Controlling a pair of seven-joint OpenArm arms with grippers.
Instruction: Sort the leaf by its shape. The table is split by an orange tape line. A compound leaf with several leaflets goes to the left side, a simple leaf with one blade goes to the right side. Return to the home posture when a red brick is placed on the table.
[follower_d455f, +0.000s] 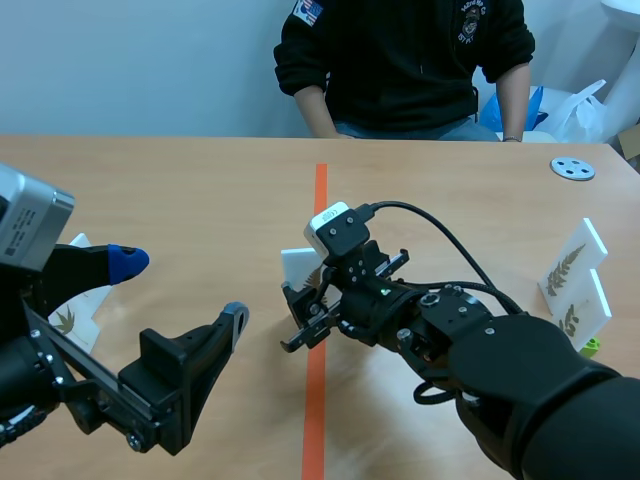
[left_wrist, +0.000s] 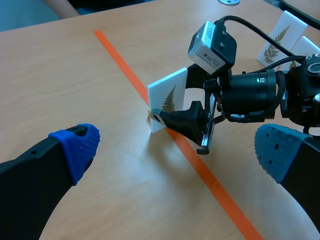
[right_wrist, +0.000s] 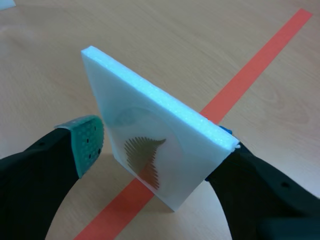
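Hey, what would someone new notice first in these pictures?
The right gripper clasping an upright white fern card right on the orange tape line. Next, the left gripper, open with blue pads, at the near left, and a person seated across the table.

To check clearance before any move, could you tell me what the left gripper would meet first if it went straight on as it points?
Past bare table, the left gripper would probably first meet the white leaf card standing on the tape line at the right gripper; depth is unclear.
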